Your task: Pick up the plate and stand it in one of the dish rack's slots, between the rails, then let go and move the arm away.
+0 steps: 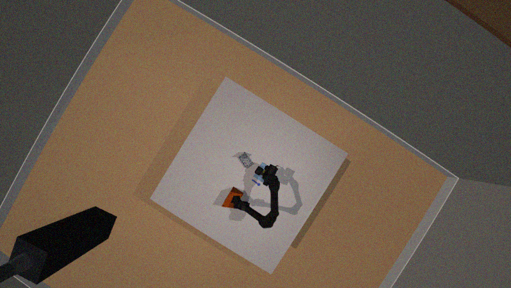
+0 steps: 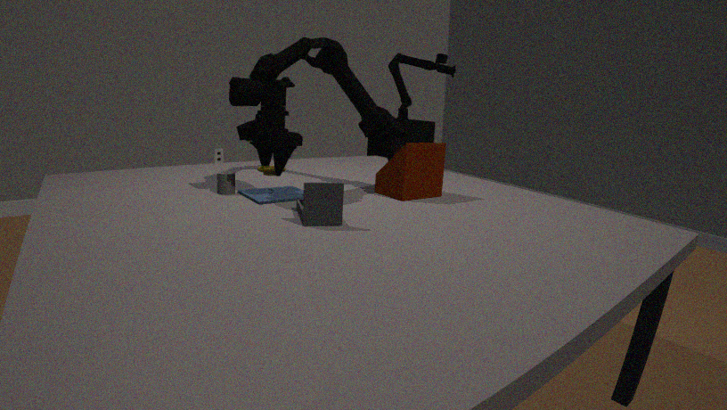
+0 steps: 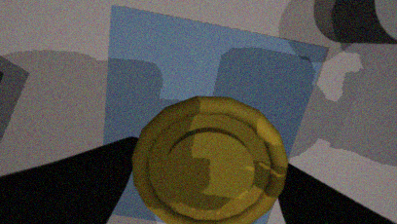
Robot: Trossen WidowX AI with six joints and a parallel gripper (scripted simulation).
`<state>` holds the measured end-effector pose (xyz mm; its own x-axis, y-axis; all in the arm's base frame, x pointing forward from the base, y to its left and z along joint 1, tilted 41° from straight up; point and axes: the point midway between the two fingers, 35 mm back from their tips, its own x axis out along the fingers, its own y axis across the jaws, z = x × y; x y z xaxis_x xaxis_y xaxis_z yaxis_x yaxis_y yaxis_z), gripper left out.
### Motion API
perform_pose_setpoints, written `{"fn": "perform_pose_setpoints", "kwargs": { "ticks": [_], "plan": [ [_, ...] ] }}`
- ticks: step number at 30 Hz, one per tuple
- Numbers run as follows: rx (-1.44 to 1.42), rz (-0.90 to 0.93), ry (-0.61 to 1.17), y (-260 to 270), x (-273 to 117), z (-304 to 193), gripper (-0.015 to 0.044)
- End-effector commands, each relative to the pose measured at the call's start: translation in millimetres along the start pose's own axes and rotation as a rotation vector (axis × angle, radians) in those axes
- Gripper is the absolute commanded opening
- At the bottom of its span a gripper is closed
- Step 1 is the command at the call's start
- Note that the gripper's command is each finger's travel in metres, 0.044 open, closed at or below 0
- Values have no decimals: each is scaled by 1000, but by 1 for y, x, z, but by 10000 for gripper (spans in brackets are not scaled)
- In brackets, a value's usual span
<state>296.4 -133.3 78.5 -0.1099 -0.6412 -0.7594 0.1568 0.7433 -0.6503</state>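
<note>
Plate point(image 3: 209, 158), yellow and round, sits clamped between the dark fingers of my gripper point(image 2: 274, 164), lifted above the blue mat point(image 3: 195, 63). Nearby on the white table point(image 2: 254, 305) I see the grey dish rack point(image 2: 322, 203), a grey cup point(image 2: 225, 183) and an orange block point(image 2: 412, 170). Grey walls surround an orange floor point(image 1: 125, 107).

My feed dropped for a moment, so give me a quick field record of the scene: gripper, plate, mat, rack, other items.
gripper: shut on the plate, jaws on opposite rim edges
plate: yellow, held level, lifted above the mat
mat: blue, flat on the table
rack: grey, in front of the mat, holds no plate
cup: grey, beside the mat
orange block: by the arm base
</note>
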Motion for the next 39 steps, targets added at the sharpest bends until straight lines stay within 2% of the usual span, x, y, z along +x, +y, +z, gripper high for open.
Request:
{"fn": "perform_pose_setpoints", "kwargs": {
  "ticks": [1,25,30,39],
  "plan": [
    [7,9,-5,2,-21,4,0],
    [7,1,-2,4,-121,6,0],
    [12,0,-2,5,-126,6,0],
    [287,12,1,93,-127,-23,0]
  ]
}}
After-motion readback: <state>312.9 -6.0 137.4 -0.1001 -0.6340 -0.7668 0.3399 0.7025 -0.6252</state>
